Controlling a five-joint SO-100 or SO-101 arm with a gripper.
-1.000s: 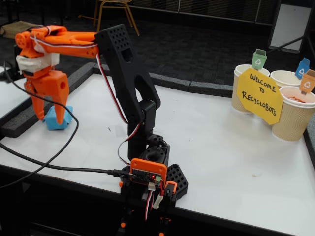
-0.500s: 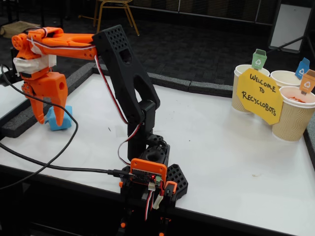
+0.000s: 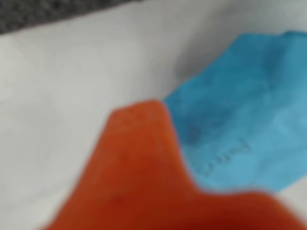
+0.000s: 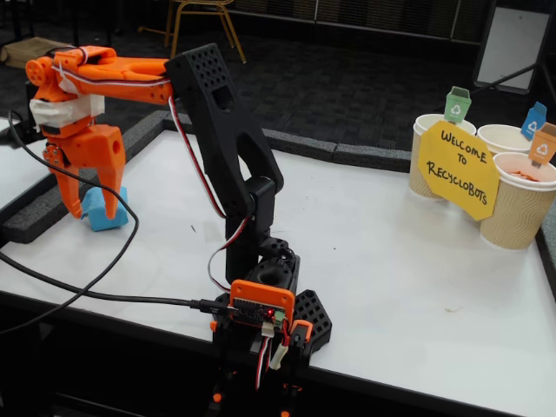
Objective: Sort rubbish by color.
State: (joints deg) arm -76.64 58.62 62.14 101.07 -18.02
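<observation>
A light blue paper wad [image 4: 96,208] lies on the white table [image 4: 391,261] near its far left edge. My orange gripper [image 4: 94,215] points down over it, open, with one finger on each side of the wad. In the blurred wrist view one orange finger [image 3: 139,167] fills the bottom, and the blue wad [image 3: 240,120] lies right beside it. Whether the fingers touch the wad cannot be told. No green or orange wad lies on the table.
Three paper cups stand at the far right behind a yellow sign [image 4: 458,169]: a green-tagged one [image 4: 432,130], a blue-tagged one [image 4: 504,137] and an orange-tagged one [image 4: 521,208]. The arm's base [image 4: 265,304] sits at the front edge. A black cable [image 4: 87,291] crosses the left side.
The gripper swung slightly left and down, then came back right. It stayed over the blue wad, which has hardly moved.
</observation>
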